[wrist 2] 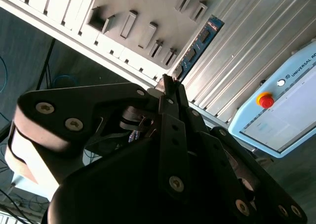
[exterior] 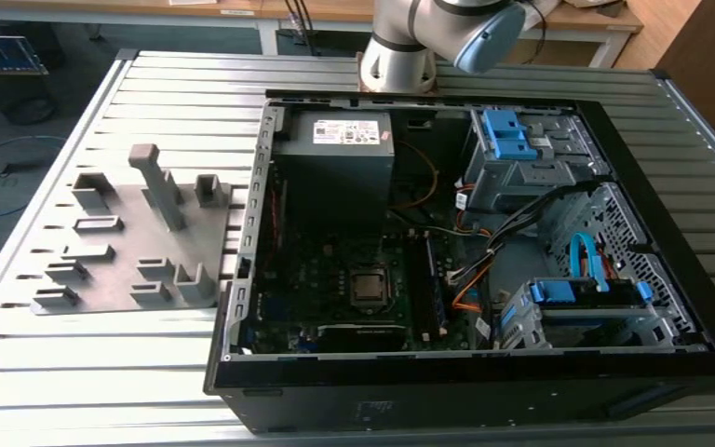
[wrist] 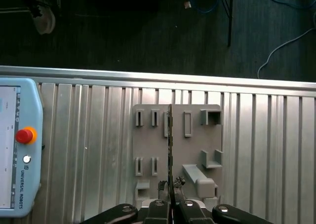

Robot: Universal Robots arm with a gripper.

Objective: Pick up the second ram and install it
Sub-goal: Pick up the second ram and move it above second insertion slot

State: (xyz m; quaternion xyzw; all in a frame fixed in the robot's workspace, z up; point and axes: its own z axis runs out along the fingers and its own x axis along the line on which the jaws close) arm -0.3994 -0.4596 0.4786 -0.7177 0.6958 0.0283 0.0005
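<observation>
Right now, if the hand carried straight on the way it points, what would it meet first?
Likely the grey fixture plate: the hand points down at it, and the second ram it grips would touch first. Depth is unclear.

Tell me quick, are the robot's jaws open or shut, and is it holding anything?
The gripper: jaws closed, holding the second ram by one end.

table: ribbed aluminium (exterior: 109, 391) | floor: dark (wrist: 123, 31) | rear: wooden desks (exterior: 587, 23), white legs
</observation>
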